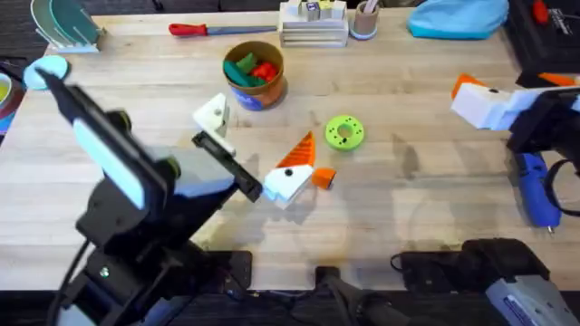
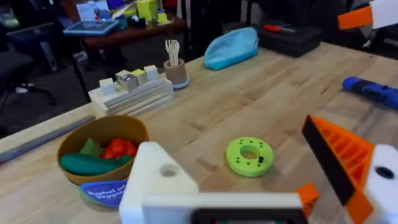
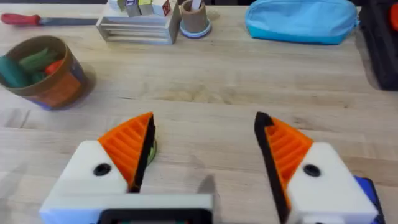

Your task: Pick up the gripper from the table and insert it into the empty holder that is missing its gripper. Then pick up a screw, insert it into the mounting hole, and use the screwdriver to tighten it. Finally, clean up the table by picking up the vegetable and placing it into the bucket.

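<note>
Red-handled tool lies sideways, handle left.

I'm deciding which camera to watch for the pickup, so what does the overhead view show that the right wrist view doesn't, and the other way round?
Overhead adds the small orange gripper block on the table, the left gripper open close by it, and a blue tool near the right edge. Right wrist adds a close look at the right gripper, open above bare wood. Both share the red-handled tool, the bucket and the blue pouch along the far side.
</note>
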